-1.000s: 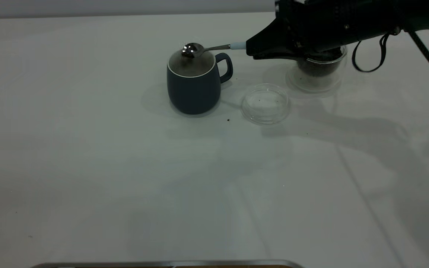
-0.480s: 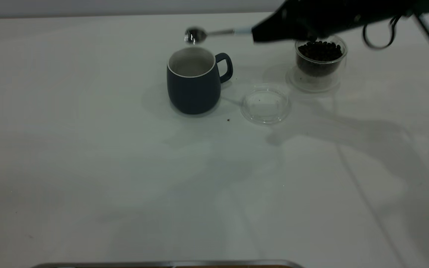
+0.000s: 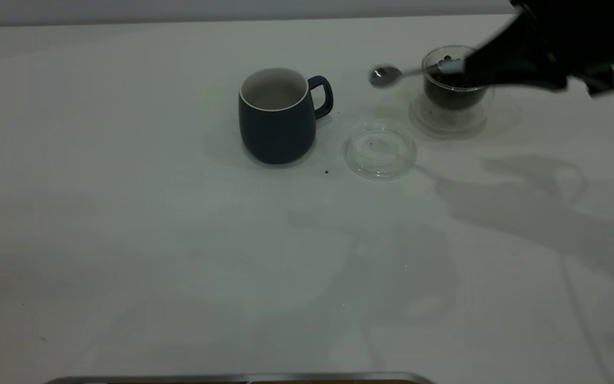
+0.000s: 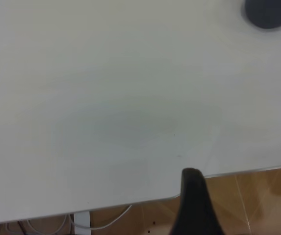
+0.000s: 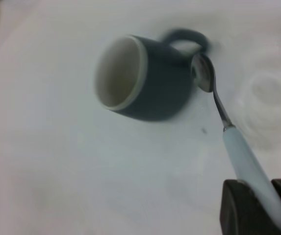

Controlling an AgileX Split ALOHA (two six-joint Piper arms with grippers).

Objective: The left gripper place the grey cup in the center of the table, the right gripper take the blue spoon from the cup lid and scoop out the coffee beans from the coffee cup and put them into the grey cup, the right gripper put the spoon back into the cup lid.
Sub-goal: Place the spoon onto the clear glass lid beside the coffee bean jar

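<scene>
The right gripper [image 3: 472,66] is closed on the handle of the spoon [image 3: 387,76], holding it above the jar [image 3: 453,90] of beans, beside the lid [image 3: 380,149]. The cup [image 3: 277,114] stands in the middle. To scoop well, tip the bowl downward into the beans slowly. The left gripper [image 4: 194,205] is parked at the table edge; I cannot tell its fingers.

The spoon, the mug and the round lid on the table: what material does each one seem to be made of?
The blue-handled metal spoon in the right gripper has a shiny, mirror-like bowl, likely polished steel, and a matte pale-blue handle, perhaps plastic. The dark grey-blue mug looks ceramic: matte outside, pale smooth inside. The clear round lid is transparent, glass or plastic.
</scene>
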